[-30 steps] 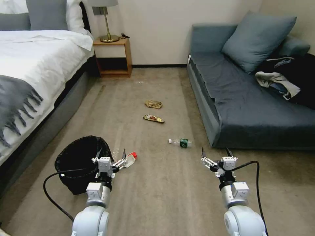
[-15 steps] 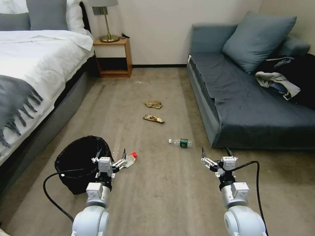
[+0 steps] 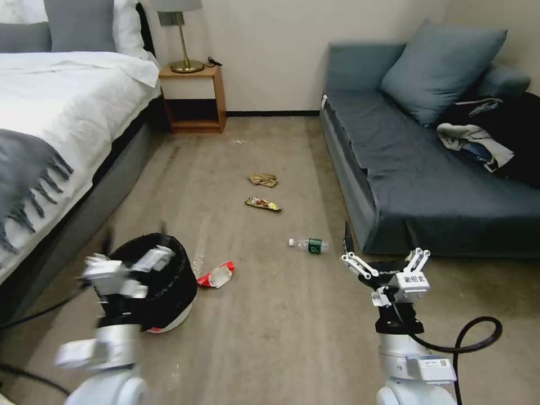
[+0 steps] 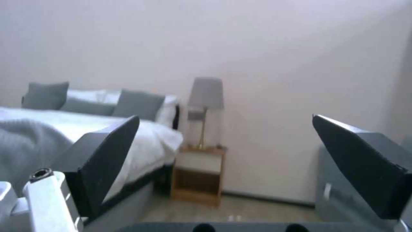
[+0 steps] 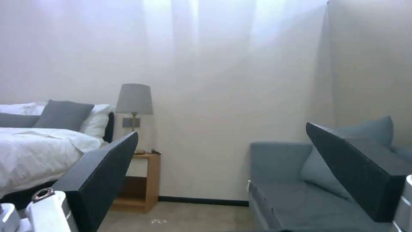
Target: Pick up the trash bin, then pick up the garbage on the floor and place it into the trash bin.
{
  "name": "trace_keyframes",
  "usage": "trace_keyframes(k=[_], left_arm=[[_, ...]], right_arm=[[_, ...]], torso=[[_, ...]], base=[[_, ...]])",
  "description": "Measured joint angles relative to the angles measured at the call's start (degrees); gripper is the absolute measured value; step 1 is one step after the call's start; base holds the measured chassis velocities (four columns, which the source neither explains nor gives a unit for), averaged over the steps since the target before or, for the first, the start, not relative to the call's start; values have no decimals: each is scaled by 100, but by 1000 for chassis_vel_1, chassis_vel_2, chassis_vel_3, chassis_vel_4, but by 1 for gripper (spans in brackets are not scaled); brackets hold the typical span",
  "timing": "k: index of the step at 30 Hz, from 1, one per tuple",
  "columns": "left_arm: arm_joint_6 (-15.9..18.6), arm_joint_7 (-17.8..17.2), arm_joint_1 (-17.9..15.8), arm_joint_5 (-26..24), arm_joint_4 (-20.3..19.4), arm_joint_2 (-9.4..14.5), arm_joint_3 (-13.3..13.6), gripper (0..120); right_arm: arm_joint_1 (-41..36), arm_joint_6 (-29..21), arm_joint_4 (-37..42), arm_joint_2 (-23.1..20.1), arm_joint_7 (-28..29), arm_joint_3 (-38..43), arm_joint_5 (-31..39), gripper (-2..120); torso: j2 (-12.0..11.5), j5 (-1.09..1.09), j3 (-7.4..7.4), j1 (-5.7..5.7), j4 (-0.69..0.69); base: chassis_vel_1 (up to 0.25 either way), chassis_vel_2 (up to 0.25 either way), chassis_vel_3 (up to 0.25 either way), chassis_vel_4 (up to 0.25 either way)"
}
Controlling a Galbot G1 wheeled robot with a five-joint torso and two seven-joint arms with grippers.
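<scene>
A Galbot G1's left gripper (image 3: 132, 247) is raised with its fingers spread wide well above the black-lined trash bin (image 3: 169, 292), which stands on the carpet beside the bed (image 3: 67, 112); the wide stance suits a grasp on the rim, judging by the task's first step, and nothing is held yet. The right gripper (image 3: 382, 259), also wide open and empty, is raised in front of the sofa (image 3: 405, 185), apparently waiting. Litter lies beyond the grippers: a crushed red-and-white packet (image 3: 215, 275) just beside the bin, between the 2 grippers, a clear bottle with a green label (image 3: 309, 244) just left of the right gripper, and a gold snack wrapper (image 3: 262, 203) and crumpled tan paper (image 3: 263, 179) farther out. The left arm is smeared by motion, but no fingertip touches the bag. The arm covers the bin's near wall. Both wrist views look level across the room at the bedside lamp (image 5: 134, 100), past the open fingers (image 4: 107, 158).
</scene>
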Motion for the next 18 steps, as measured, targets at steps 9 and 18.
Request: trace_keyframes(k=[9, 18], left_arm=[[375, -1, -177, -159, 427, 238, -169, 100], [1755, -82, -987, -608, 1730, 1127, -398, 100]], right_arm=[[423, -801, -139, -183, 381, -53, 34, 100], [496, -1174, -318, -496, 395, -29, 72, 100]], torso=[[0, -2, 0, 0, -1], [0, -3, 0, 0, -2]], base=[[0, 0, 0, 0], [0, 0, 0, 0]])
